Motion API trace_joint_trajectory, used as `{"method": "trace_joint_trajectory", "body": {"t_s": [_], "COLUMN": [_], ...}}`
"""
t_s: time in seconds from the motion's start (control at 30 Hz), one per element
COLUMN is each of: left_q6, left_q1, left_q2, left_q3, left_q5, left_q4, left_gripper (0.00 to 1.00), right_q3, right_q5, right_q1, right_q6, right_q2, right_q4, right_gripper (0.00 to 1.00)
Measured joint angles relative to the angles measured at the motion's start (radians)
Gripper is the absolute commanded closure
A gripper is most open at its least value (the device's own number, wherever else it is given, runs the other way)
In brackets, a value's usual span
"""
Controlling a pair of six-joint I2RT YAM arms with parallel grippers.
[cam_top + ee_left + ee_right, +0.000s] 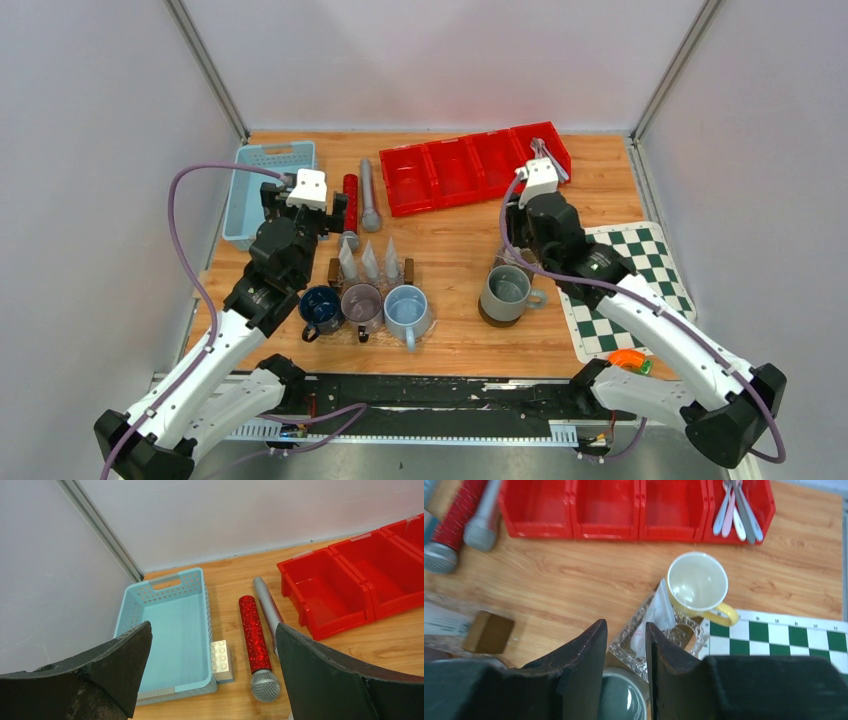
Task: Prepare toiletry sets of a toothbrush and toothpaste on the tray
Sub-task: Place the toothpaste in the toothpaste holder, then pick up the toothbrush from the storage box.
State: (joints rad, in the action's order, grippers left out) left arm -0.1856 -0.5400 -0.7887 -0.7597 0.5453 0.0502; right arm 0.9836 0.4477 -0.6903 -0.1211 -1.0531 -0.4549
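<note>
A white toothpaste tube [659, 612] lies on the clear cut-glass tray [684, 632] beside a yellow mug [697, 582]. A grey mug [624, 700] stands on the near end of the tray. My right gripper [626, 627] is moving fast, well above the tube and grey mug, jaws a little apart with nothing between them. Several toothbrushes [736, 510] lie in the rightmost red bin [545, 150]. Three more toothpaste tubes [370, 262] stand behind the three mugs at the left. My left gripper [214, 626] is wide open and empty, above the microphones.
A light blue basket [175, 625] sits at the far left with a pale toy brick [221, 661] against it. Red [254, 632] and grey [267, 607] microphones lie beside the row of red bins [450, 170]. Also here are a chessboard mat [630, 290] and three mugs [361, 303].
</note>
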Motion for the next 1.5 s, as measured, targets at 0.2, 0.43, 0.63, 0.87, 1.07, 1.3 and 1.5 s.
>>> {"method": "trace_joint_trajectory", "body": {"t_s": [0.2,0.43,0.63,0.87,1.07,1.3,1.5], "left_q6": [0.004,0.012,0.025,0.026,0.023,0.014,0.004], "left_q1": [0.004,0.008,0.018,0.025,0.026,0.031,0.031], "left_q2": [0.006,0.021,0.025,0.028,0.029,0.029,0.026], "left_q3": [0.0,0.0,0.0,0.0,0.001,0.017,0.021], "left_q5": [-0.013,-0.021,-0.033,-0.043,-0.043,-0.041,-0.039], "left_q4": [-0.001,-0.002,-0.005,-0.008,-0.007,-0.001,0.0], "left_gripper": [0.0,0.0,0.0,0.0,0.0,0.0,0.0], "right_q3": [0.192,0.417,0.547,0.715,0.831,0.953,1.026], "right_q5": [-0.057,-0.178,-0.292,-0.363,-0.385,-0.405,-0.417], "right_q1": [0.024,0.214,0.417,0.568,0.629,0.653,0.653], "right_q6": [0.0,-0.011,-0.023,0.007,0.055,0.108,0.148], "right_q2": [-0.011,-0.187,-0.408,-0.68,-0.877,-1.064,-1.187], "right_q4": [-0.065,-0.13,-0.163,-0.181,-0.187,-0.194,-0.191], "right_gripper": [0.58,0.56,0.56,0.57,0.59,0.63,0.67]}}
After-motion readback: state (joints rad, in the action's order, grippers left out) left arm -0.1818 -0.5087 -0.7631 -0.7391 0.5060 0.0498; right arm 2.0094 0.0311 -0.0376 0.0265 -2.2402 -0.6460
